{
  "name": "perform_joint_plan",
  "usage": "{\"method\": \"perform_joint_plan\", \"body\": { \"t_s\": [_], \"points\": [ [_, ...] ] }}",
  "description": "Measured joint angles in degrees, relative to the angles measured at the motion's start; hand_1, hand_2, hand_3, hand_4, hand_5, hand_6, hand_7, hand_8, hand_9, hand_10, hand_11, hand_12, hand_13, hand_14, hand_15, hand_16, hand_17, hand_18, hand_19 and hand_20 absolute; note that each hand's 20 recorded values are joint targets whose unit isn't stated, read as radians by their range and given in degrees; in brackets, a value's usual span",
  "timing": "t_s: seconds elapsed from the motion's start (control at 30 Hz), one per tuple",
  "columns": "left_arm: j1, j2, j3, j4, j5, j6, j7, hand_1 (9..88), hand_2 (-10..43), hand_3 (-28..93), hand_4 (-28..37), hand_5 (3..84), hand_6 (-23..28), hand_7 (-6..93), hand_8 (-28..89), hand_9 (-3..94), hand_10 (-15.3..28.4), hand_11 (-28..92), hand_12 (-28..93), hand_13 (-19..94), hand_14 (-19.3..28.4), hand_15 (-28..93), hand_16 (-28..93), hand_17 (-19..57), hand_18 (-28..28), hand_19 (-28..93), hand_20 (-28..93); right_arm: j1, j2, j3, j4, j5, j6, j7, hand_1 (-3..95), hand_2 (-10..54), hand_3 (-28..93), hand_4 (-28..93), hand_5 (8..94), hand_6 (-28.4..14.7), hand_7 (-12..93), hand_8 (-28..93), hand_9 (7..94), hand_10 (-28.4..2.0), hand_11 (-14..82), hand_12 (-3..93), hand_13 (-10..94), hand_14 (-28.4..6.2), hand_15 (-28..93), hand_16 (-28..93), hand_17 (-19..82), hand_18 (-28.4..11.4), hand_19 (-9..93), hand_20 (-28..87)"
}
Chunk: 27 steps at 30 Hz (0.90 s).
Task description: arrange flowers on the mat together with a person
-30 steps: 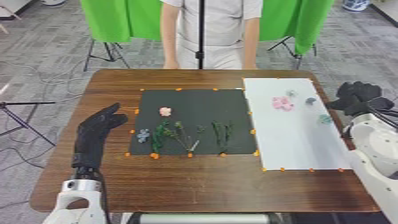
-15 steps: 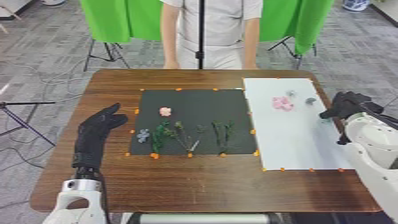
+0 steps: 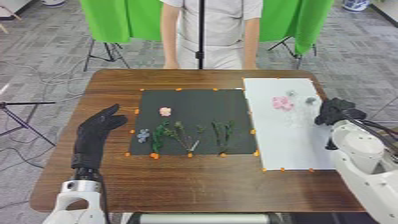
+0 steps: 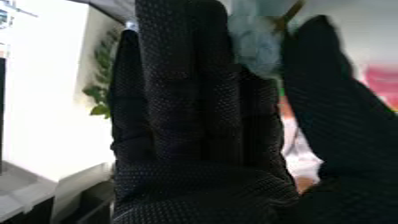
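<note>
In the head view, my right hand is at the outer edge of the white mat. In the right wrist view, my right hand has straight fingers, with a pale blue-green flower between them and the thumb; I cannot tell how firmly it is touched. A pink flower and a small grey-blue flower lie on the white mat. The dark mat holds a pale pink flower, a blue-grey flower and green stems. My left hand is open beside the dark mat.
Small orange pieces line the mats' edges on the brown table. A person stands at the far side behind a thin black pole, arms hanging down, not touching the flowers.
My right hand has moved inward from beyond the table's right side onto the white mat's edge, covering the spot where the blue-green flower lay. My left hand has stayed put.
</note>
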<state>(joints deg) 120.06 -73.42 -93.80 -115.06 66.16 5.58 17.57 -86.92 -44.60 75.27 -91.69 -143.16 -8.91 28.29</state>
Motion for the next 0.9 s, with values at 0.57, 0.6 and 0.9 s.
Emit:
{"method": "perform_joint_plan", "body": {
  "t_s": [0.57,0.6,0.9],
  "points": [
    [1.1,0.04,-2.19,-0.44,-0.21,0.71,0.00,24.5,1.1,69,-21.5,50.6,4.3,13.6,-5,50.9,14.2,23,16,42,18.9,23,2,10.2,12.7,8,21,-3.0,-0.2,1.9,-6.5,-2.4,6.9,2.7,62.6,-9.5,61,-28,85.7,6.3,18,3,93.3,-5.8,3.7,30.2,82,-3.7,26,57,36,-12.3,31,47],
    [1.3,0.05,-2.54,-0.50,-0.27,0.91,0.00,24.6,1.2,69,-21.5,50.6,4.3,13.7,-5,50.9,14.2,23,16,42,18.9,23,2,10.2,12.7,8,21,-2.7,0.1,1.8,-8.0,-2.4,7.2,2.7,62.6,-9.5,61,-28,85.8,6.3,18,3,93.3,-5.8,3.7,30.3,82,-3.7,27,57,36,-12.2,31,47],
    [2.8,0.54,-4.07,-0.53,-1.44,2.64,0.02,24.4,1.0,69,-21.7,50.8,4.3,13.9,-5,51.0,14.2,23,16,42,18.9,23,2,10.2,12.7,8,21,12.8,4.4,-14.6,-17.3,-0.2,13.0,-6.6,61.8,-9.5,62,-28,85.8,6.6,18,3,93.4,-5.6,3.6,30.4,80,-3.4,29,56,36,-11.5,29,46]
  ]
}}
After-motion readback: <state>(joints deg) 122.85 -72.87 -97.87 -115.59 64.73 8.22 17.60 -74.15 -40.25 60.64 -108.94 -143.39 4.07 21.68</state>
